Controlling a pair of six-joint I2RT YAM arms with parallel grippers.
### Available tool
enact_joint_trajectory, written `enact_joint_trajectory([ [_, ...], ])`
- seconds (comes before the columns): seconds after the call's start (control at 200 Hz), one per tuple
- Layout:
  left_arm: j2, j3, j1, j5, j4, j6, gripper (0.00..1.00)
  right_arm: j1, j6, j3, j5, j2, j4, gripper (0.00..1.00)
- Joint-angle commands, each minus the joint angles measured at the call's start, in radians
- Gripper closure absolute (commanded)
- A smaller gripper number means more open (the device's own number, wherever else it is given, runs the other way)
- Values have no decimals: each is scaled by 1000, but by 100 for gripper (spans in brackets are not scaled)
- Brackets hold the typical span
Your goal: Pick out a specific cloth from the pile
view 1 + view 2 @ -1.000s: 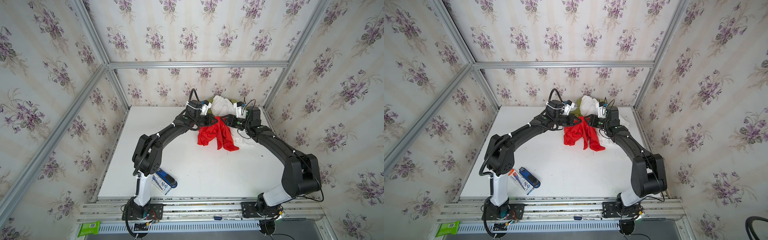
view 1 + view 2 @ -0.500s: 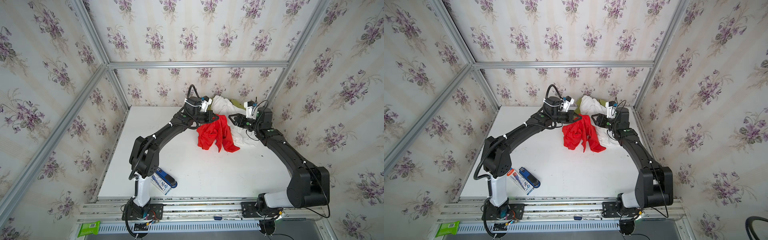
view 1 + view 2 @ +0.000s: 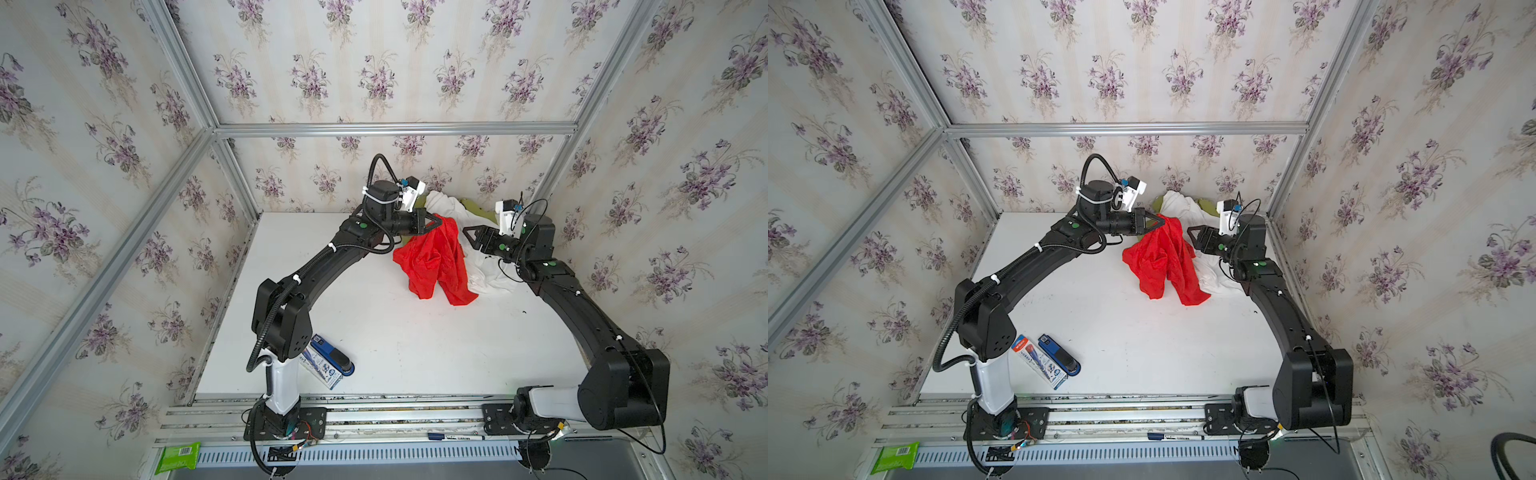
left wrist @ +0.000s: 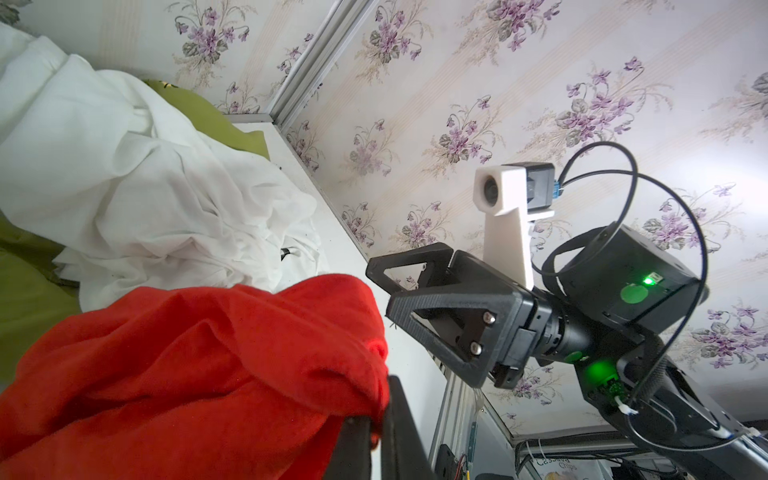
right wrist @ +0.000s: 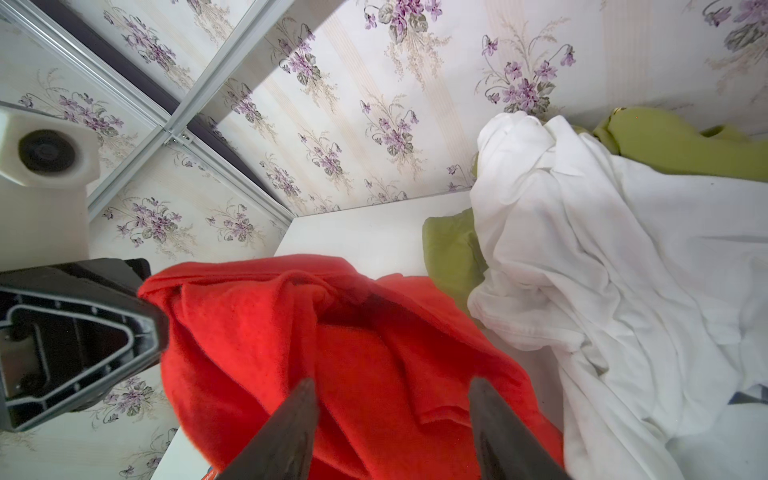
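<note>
The red cloth (image 3: 434, 262) (image 3: 1163, 262) hangs from my left gripper (image 3: 435, 221) (image 3: 1160, 223), which is shut on its top edge above the table. Its lower folds rest on the table. In the left wrist view the left gripper (image 4: 384, 399) pinches red cloth (image 4: 187, 353) between its fingers. My right gripper (image 3: 470, 237) (image 3: 1192, 237) is open and apart from the cloth on its right; its fingertips (image 5: 305, 388) frame red cloth (image 5: 374, 340) without touching it. The pile stays in the back right corner: white cloth (image 3: 488, 276) (image 5: 602, 257) over olive-green cloth (image 3: 478, 205) (image 5: 453, 249).
A blue stapler-like object and a printed packet (image 3: 330, 363) lie at the table's front left. A green packet (image 3: 176, 456) and a marker (image 3: 455, 436) lie on the front rail. The back and right walls stand close to the pile.
My right gripper has drawn back to the right, away from the red cloth, and its jaws have widened. My left gripper has kept its grip and lifted the cloth's top a little.
</note>
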Motion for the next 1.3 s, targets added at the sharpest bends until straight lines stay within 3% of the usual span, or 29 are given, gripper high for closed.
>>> enact_joint_trajectory([
  [0.0,-24,18,1,18,39,-3,100,-2,-9,3,14,-18,22,39],
  [0.76,-178,19,23,1,39,28,100,-3,-53,-38,33,-118,-7,38],
  [1.294,-319,-51,66,-18,30,53,100,7,-56,-69,-55,-183,-50,34],
])
